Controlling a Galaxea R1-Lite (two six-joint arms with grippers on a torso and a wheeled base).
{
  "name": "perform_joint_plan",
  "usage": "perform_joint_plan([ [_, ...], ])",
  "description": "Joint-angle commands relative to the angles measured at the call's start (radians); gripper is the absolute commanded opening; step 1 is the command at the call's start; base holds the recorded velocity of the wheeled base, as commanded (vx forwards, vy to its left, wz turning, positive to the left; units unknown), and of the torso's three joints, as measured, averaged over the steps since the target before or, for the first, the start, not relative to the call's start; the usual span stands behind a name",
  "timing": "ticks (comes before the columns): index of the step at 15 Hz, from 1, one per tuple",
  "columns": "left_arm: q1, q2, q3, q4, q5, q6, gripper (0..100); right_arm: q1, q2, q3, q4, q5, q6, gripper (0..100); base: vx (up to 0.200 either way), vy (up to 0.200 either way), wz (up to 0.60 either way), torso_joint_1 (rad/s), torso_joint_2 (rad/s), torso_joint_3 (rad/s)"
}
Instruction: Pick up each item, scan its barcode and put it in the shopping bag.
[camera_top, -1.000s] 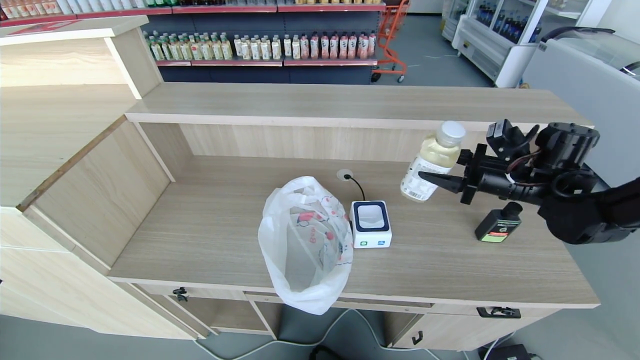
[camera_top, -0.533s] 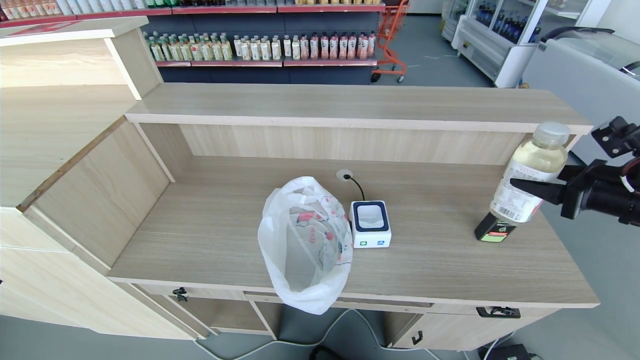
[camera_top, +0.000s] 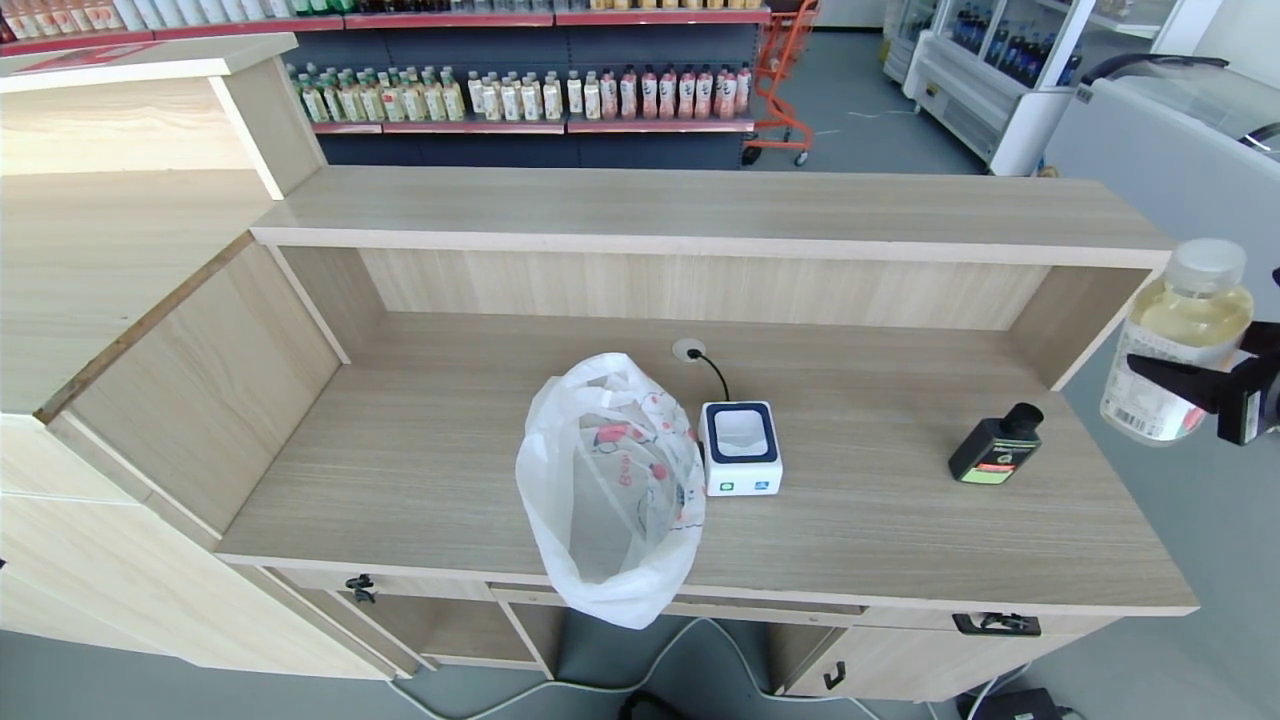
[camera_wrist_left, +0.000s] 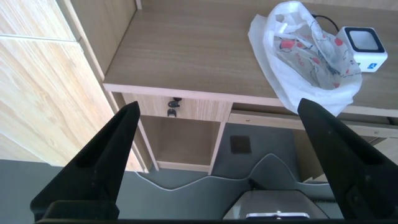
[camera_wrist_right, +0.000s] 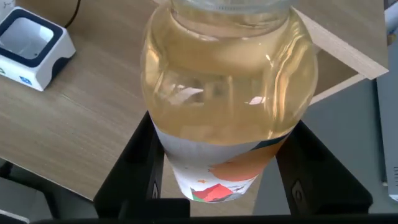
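Head view shows the pale drink bottle (camera_top: 1185, 320) upright in the air at the far 3 o'clock side of the scene, past the right end of the counter (camera_top: 900, 530) and clear of its surface. The right gripper (camera_top: 1170, 375) is clamped around the bottle's labelled lower half, one finger crossing in front of the label. The right wrist view confirms both fingers pressing the label from either side. A second ago the bottle hung just at 2 o'clock of the scanner (camera_top: 741, 448), tilted. Since then the arm has carried it steadily toward 3 o'clock, away from the scanner and the shopping bag (camera_top: 605, 490). The scan therefore looks done, and the bottle must come all the way back before it can be bagged. A small dark bottle (camera_top: 993, 447) lies on the counter at 3 o'clock of the scanner, untouched. The bag stands open-mouthed at the scanner's 9 o'clock, just beside it. The left gripper (camera_wrist_left: 217, 162) hangs high before the counter's front edge, fingers spread wide and holding nothing.
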Motion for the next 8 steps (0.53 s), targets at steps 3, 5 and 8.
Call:
perform_joint_plan([
  [3,0.0,0.0,0.0,0.0,0.0,0.0,100,-0.01,-0.021,0.003,-0.006,-0.001,-0.061,0,0.0,0.0,0.0,0.0,0.0,0.0],
  [5,0.0,0.0,0.0,0.0,0.0,0.0,100,0.0,-0.03,0.014,-0.02,0.015,-0.072,0,0.0,0.0,0.3,0.004,0.0,0.001],
  [8,0.0,0.0,0.0,0.0,-0.001,0.0,100,0.105,-0.021,0.012,-0.067,0.009,-0.08,0,0.0,0.0,0.6,-0.001,0.0,0.004],
])
